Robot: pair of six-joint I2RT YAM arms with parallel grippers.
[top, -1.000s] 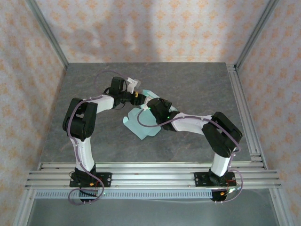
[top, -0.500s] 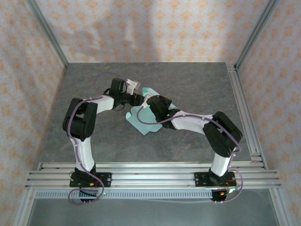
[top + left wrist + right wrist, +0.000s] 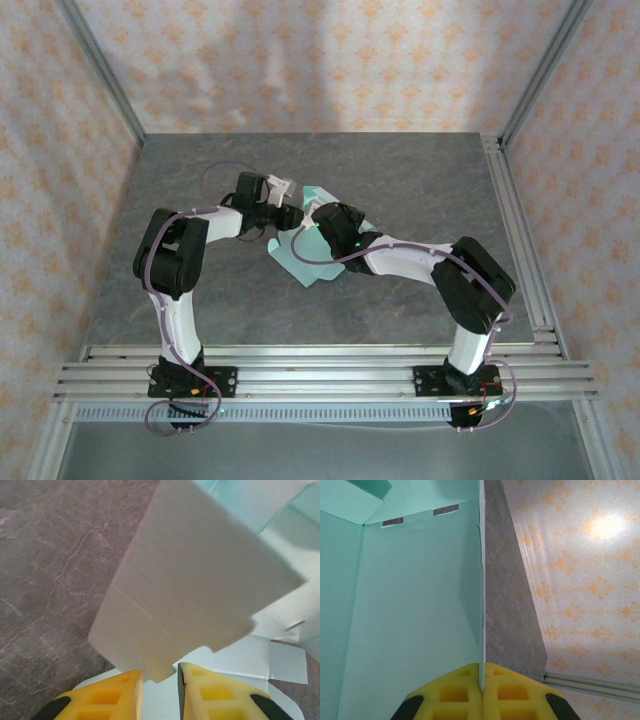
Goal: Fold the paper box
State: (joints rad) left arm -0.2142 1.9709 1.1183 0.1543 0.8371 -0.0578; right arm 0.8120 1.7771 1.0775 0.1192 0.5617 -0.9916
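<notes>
The paper box (image 3: pixel 303 258) sits at the middle of the table (image 3: pixel 420 190), half raised between both arms. The right gripper (image 3: pixel 481 669) is clamped on one wall's edge — likely to hold that panel upright. The left gripper (image 3: pixel 160 674) stands narrow around a flap's tab — whether it pinches cannot be told — probably to bend it over.

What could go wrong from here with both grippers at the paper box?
1. The left gripper has only the tip of a flap of the paper box between its fingers; it may slip out or buckle.
2. The right gripper is shut on a thin panel edge; pulling against the left arm could tear or crease the card off its fold lines.
</notes>
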